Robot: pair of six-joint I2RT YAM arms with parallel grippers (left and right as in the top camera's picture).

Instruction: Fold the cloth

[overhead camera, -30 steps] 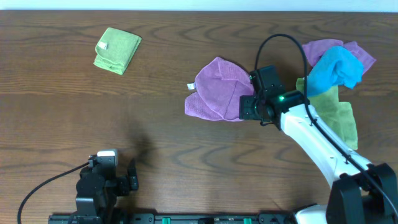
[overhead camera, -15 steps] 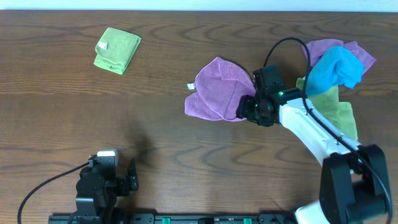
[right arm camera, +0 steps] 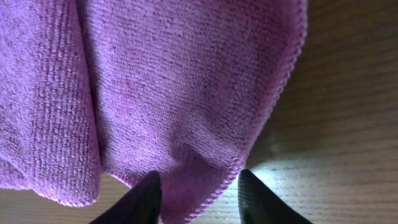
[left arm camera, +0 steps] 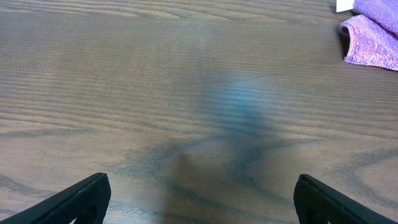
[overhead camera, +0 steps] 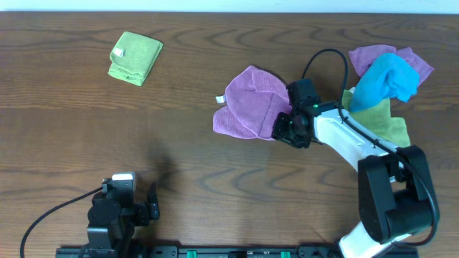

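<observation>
Right pincer point(overhead camera: 283, 127) astride the hem of the cloth point(overhead camera: 251, 100) — fold barely begun

From my desk I read the right pincer point(right arm camera: 196, 199) as partway apart, one fingertip on each side of a rounded corner of lilac pile. Whether it has bitten I cannot tell. In the overhead view it sits at the cloth's 4 o'clock edge. I have the left pincer point(left arm camera: 202, 199) parked down at 7 o'clock, jaws spread wide over bare table point(overhead camera: 179, 158) with nothing between them, well apart from the work.

The cloth lies just off the table's centre toward 1 o'clock. It is rumpled rather than flat: a loose lobe hangs at its 8 o'clock side and the white tag point(overhead camera: 219, 99) pokes out at 9 o'clock. I see no clean, squared fold, so my judgement is that nearly everything is left — lift an edge, carry it across, line up the hems, press it down.

My count:
- one lilac cloth in play
- one folded green cloth point(overhead camera: 135, 57) at 10 o'clock
- a heap at 2 o'clock holding one purple cloth point(overhead camera: 373, 56) and one bright blue cloth point(overhead camera: 387, 79)
- lime-green fabric point(overhead camera: 391, 125) under them, one piece or two I cannot say
- two arms, two pincers
</observation>
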